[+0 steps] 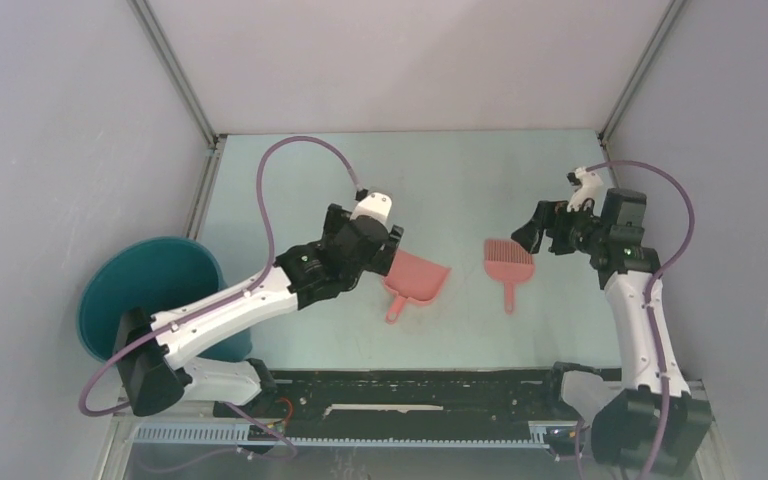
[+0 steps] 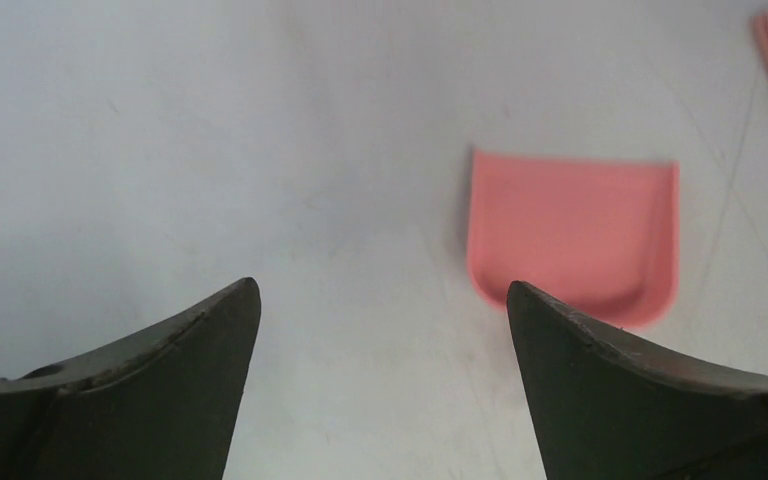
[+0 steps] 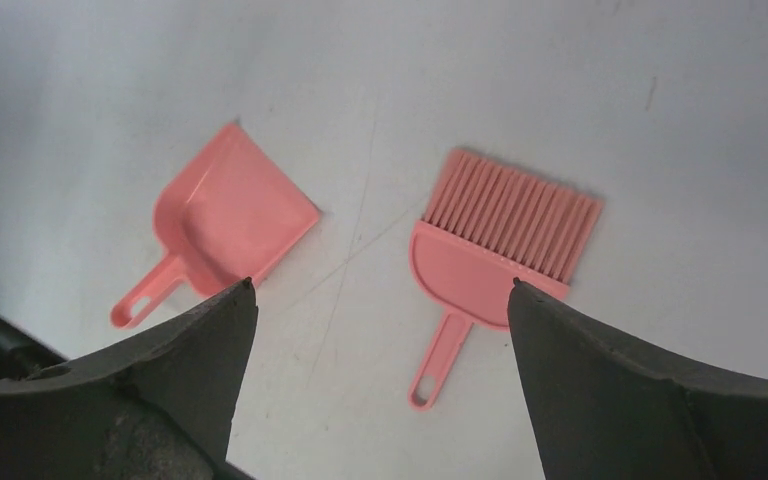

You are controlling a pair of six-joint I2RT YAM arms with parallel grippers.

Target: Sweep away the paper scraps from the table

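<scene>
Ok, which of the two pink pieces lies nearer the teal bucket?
The dustpan, the scoop with no bristles; it lies to the left of the brush.

My worktop (image 1: pixel 440 170) is a pale mint green, washing out to a near-white grey in my wrist views. The dustpan (image 1: pixel 418 277) is plain salmon pink. The brush (image 1: pixel 508 258) is the same pink, its bristles (image 3: pixel 520 215) showing as fine parallel stripes. The bucket (image 1: pixel 150 290) is solid teal. My left pincer (image 2: pixel 382 287) and right pincer (image 3: pixel 380 285) have dark charcoal fingers (image 2: pixel 160 380). My arms (image 1: pixel 230 310) are white with black joints, and the cables (image 1: pixel 290 150) are dull purple.
</scene>
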